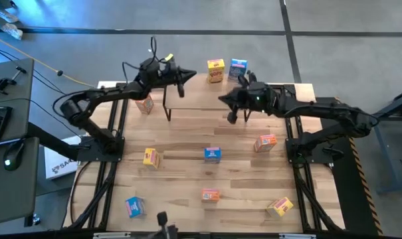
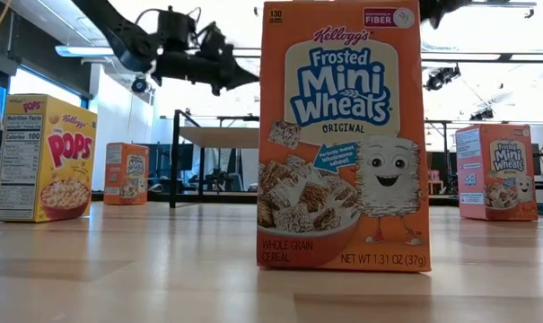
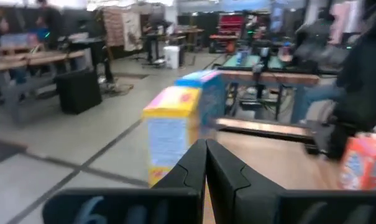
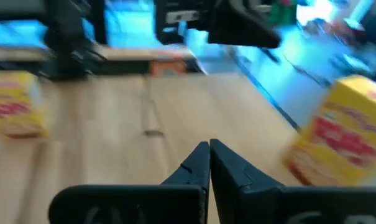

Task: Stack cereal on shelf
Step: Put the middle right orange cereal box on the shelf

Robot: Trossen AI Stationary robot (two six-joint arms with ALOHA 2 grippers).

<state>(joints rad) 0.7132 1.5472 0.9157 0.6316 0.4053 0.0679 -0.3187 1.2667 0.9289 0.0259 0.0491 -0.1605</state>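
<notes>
The shelf (image 1: 201, 99) stands at the table's far middle on thin black legs. A yellow cereal box (image 1: 216, 70) and a blue one (image 1: 238, 68) stand upright at its far edge. My left gripper (image 1: 181, 85) hovers shut over the shelf's left end and holds nothing; its wrist view shows the yellow box (image 3: 172, 130) and the blue box (image 3: 206, 93) ahead. My right gripper (image 1: 228, 101) hovers shut over the shelf's right part, also with nothing in it. An orange box (image 1: 145, 104) stands on the table under the left arm.
Several more boxes stand or lie on the table nearer the front: orange (image 1: 265, 143), yellow (image 1: 151, 157), blue (image 1: 212, 154), orange (image 1: 210, 194), blue (image 1: 135, 206), yellow (image 1: 280, 207). The low view has an orange box (image 2: 343, 135) large in its middle.
</notes>
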